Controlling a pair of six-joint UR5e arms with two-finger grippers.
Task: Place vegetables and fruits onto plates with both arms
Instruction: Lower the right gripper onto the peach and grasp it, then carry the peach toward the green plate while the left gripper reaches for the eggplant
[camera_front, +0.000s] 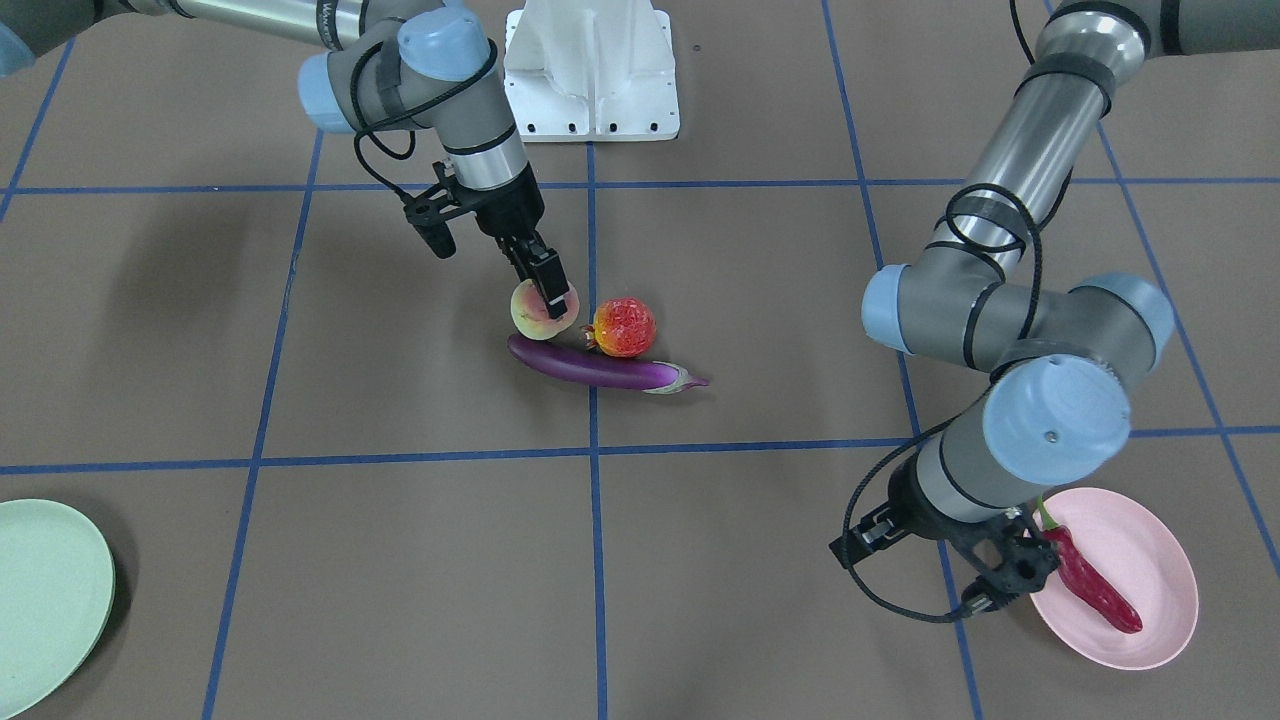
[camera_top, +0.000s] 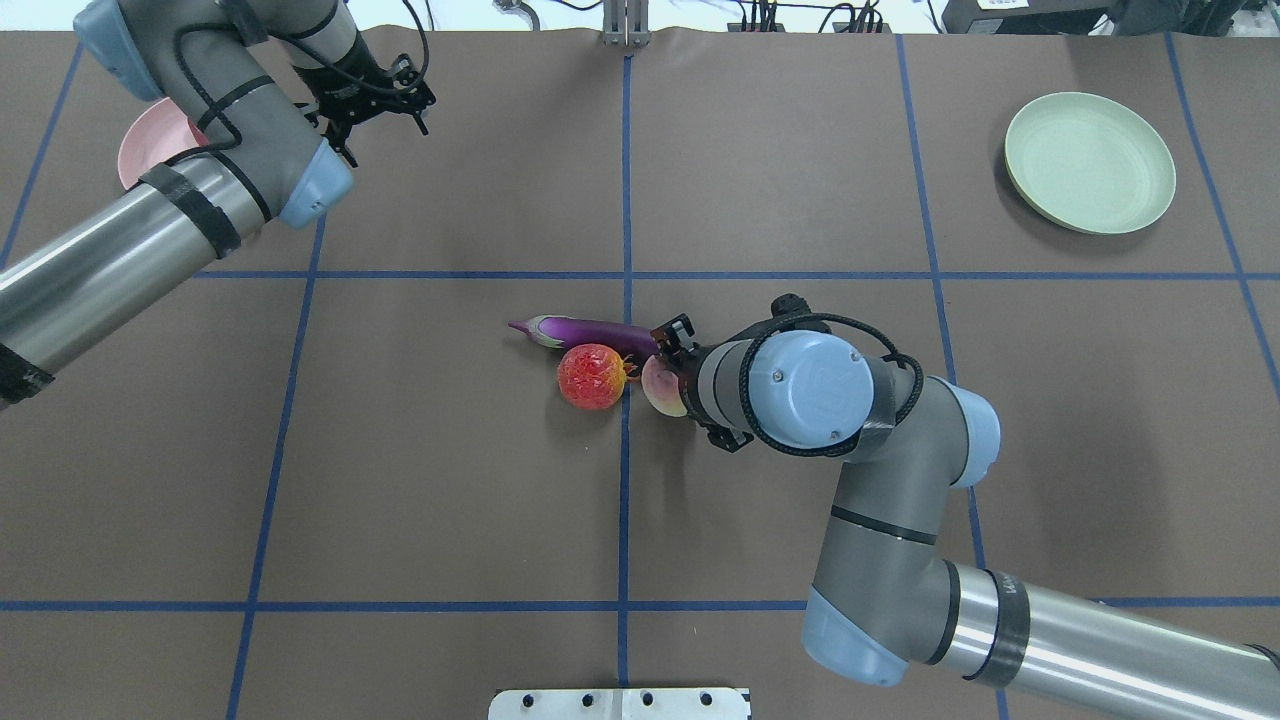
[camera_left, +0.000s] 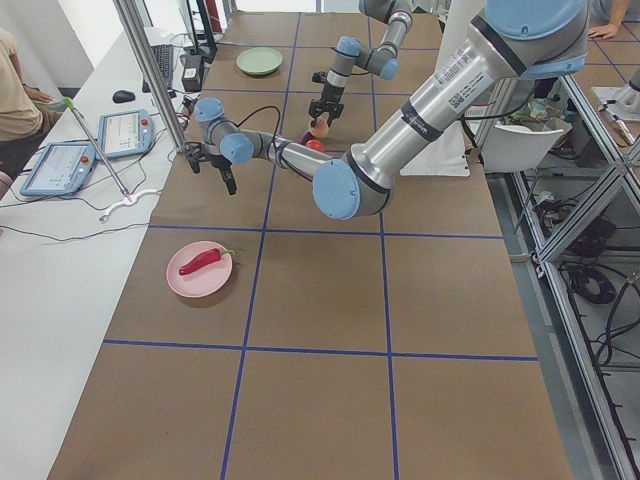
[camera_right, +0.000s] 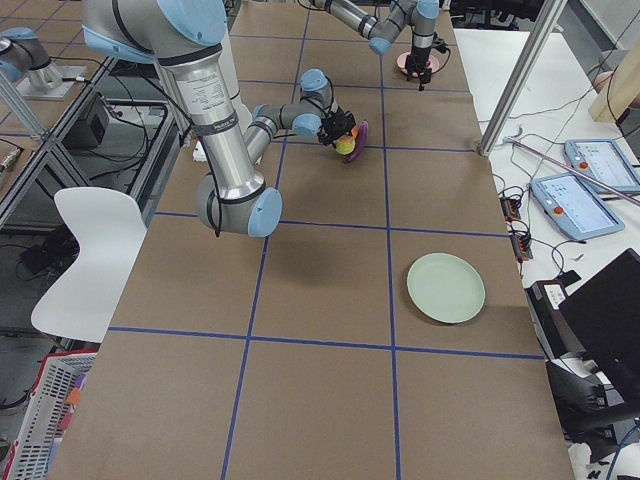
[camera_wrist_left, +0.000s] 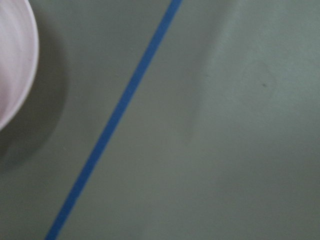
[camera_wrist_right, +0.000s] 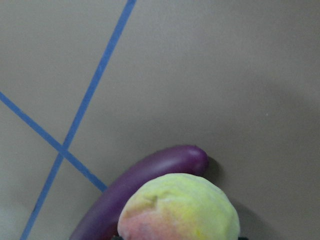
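My right gripper reaches down onto the yellow-pink peach near the table's middle, its fingers shut on it. The right wrist view shows the peach close up, with the purple eggplant right behind it. The eggplant lies on the table, touching the bumpy red-orange fruit. The red chili pepper lies on the pink plate. My left gripper hangs open beside that plate's rim, holding nothing. The mint green plate sits alone at the far corner on my right side.
The white base block stands at the robot's edge of the table. Blue tape lines divide the brown table surface into squares. A person sits beyond the table's far side with tablets on a white bench.
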